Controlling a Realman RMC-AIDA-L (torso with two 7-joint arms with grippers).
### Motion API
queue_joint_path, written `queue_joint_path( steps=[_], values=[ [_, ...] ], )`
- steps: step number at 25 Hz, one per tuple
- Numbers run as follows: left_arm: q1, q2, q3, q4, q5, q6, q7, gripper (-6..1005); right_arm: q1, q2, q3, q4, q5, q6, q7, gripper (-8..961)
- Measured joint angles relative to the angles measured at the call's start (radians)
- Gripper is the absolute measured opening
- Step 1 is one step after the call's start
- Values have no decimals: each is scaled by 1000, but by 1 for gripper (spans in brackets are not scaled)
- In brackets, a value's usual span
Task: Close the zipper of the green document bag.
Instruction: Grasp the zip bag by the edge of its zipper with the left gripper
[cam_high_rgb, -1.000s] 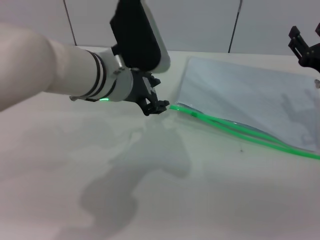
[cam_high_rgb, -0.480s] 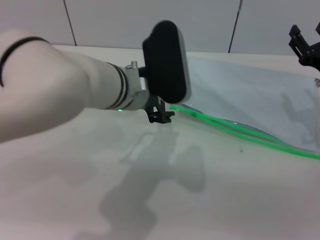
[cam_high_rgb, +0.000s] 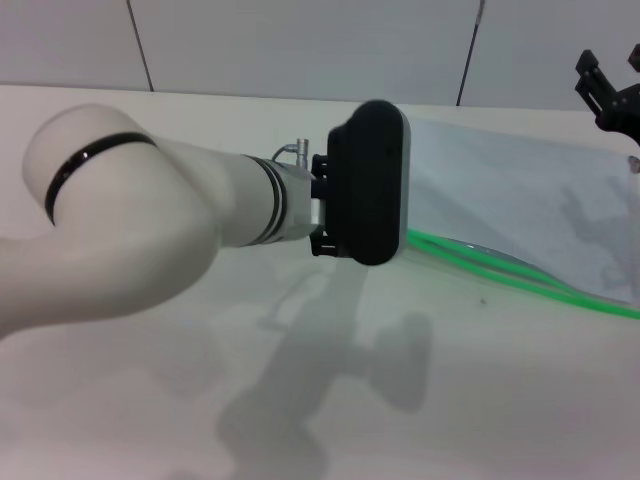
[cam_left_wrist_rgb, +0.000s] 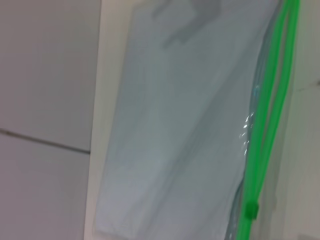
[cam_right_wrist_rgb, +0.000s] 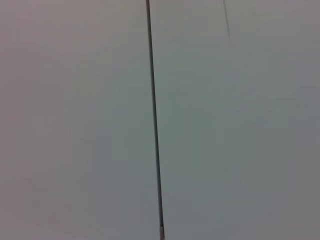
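The green document bag (cam_high_rgb: 510, 185) lies flat on the table at the right, a pale translucent pouch with the zipper (cam_high_rgb: 500, 268) along its near edge. In the left wrist view the bag (cam_left_wrist_rgb: 185, 125) fills the middle of the frame. There the zipper (cam_left_wrist_rgb: 270, 100) shows as two green strips lying slightly apart, with the small slider tab (cam_left_wrist_rgb: 250, 209) at one end. My left arm reaches across to the bag's left corner. Its black wrist housing (cam_high_rgb: 368, 182) hides the left gripper and the zipper's left end. My right gripper (cam_high_rgb: 608, 92) hangs open above the bag's far right corner.
The white table (cam_high_rgb: 480, 400) stretches in front of the bag, crossed by my left arm's shadow. A pale panelled wall (cam_high_rgb: 300, 45) stands behind the table, and the right wrist view shows only that wall (cam_right_wrist_rgb: 225, 125).
My left arm has moved right toward the bag's left corner. Its wrist has turned, so the black housing now covers the gripper and the zipper's end. The right arm has stayed put.
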Motion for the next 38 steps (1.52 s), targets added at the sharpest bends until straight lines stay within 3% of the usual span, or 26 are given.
queue_joint_path(
  steps=[7,19,38],
  values=[
    [-4,-2,43,-91,0,-145,54,765,3,0,-1,3,-1,0,1,680],
    [-9,-2,45,-242,0,-344,117,762,9,0,-4,5,-1,0,2,680],
    [-24,-7,97,-369,-9,-588,148,757,13,1,-4,5,-2,0,2,680]
  ],
)
